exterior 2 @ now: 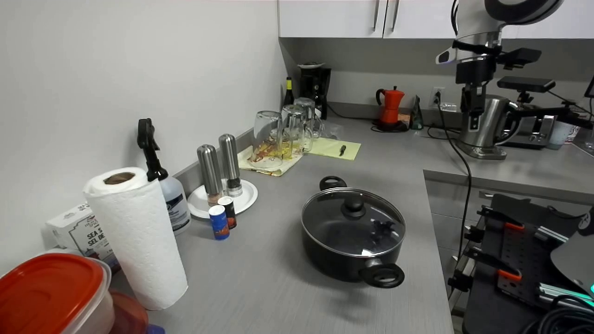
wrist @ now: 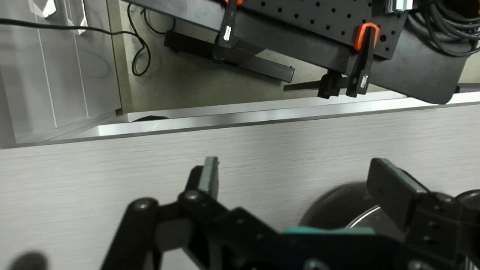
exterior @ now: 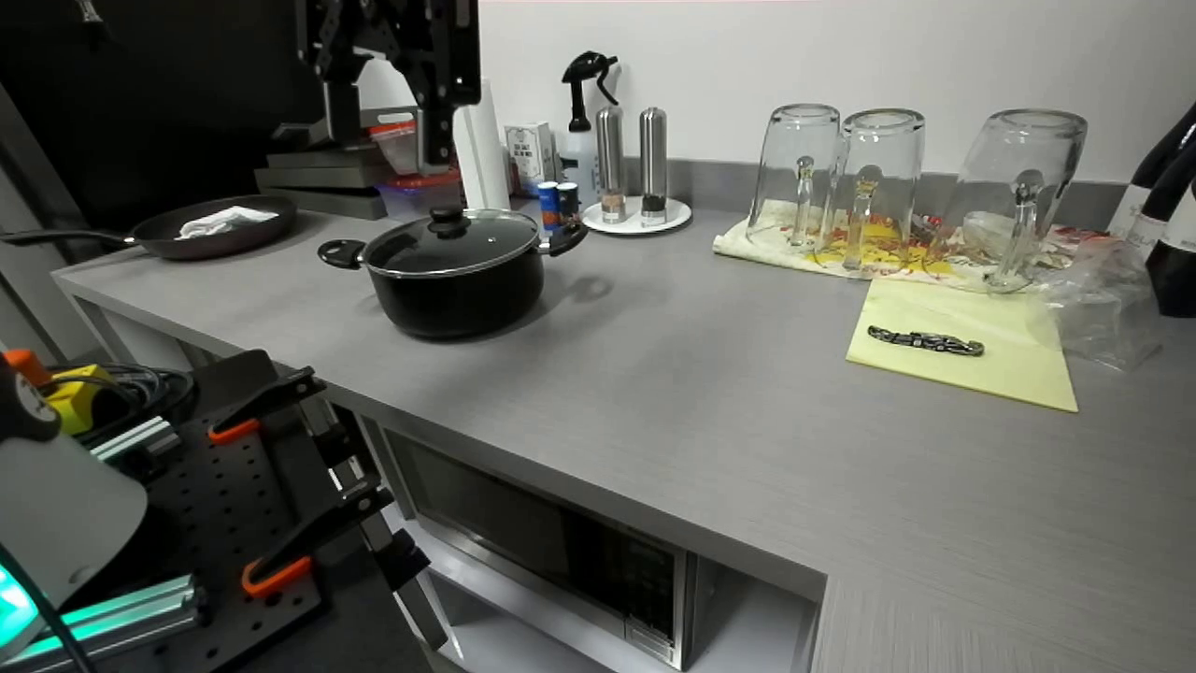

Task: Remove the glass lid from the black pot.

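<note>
The black pot (exterior: 458,307) stands upright on the grey counter, and it also shows in an exterior view (exterior 2: 327,260). The glass lid (exterior: 500,236) lies on top of the pot with its black knob up; it also shows in an exterior view (exterior 2: 332,227). In the wrist view, part of the pot (wrist: 333,210) and an edge of the lid (wrist: 382,222) show at lower right, partly hidden by my gripper. My gripper (exterior: 388,145) is open and empty, in the air well above the counter, apart from lid and pot. It also shows in an exterior view (exterior 2: 474,123) and the wrist view (wrist: 294,178).
A frying pan (exterior: 210,245) with a white cloth lies beyond the pot. Along the wall stand a paper towel roll (exterior 2: 139,241), a spray bottle (exterior 2: 174,204), two grinders (exterior: 653,164), small shakers (exterior 2: 219,222) and upturned glasses (exterior: 794,178). The counter's front edge (exterior: 561,477) runs near the pot.
</note>
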Controlling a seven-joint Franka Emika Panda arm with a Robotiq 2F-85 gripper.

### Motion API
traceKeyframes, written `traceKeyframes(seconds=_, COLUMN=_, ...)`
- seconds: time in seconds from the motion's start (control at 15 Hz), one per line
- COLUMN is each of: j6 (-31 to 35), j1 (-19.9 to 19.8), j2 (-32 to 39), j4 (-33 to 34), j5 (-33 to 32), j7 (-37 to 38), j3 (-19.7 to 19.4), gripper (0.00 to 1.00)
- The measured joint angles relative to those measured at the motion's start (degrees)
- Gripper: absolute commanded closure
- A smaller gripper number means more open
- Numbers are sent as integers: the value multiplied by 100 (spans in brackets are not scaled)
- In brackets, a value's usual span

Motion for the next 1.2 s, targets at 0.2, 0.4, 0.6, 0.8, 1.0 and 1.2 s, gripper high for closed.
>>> traceKeyframes(seconds=0.2, j6=401, j1=312, j2=22, j4=-199, j5=260, j7=131, j3=332, gripper=0)
traceKeyframes(seconds=0.4, j6=846, j1=647, j2=130, j4=-296, j5=500, j7=339, j3=657, gripper=0)
traceKeyframes(seconds=0.6, j6=1374, j1=942, j2=383, j4=-298, j5=631, j7=618, j3=987, gripper=0)
traceKeyframes(seconds=0.8, j6=1899, j1=1162, j2=774, j4=-250, j5=646, j7=921, j3=1330, gripper=0)
traceKeyframes(seconds=1.0, j6=2356, j1=1306, j2=1293, j4=-98, j5=646, j7=1180, j3=1650, gripper=0)
traceKeyframes(seconds=1.2, j6=2686, j1=1384, j2=1866, j4=192, j5=646, j7=1348, j3=1910, gripper=0)
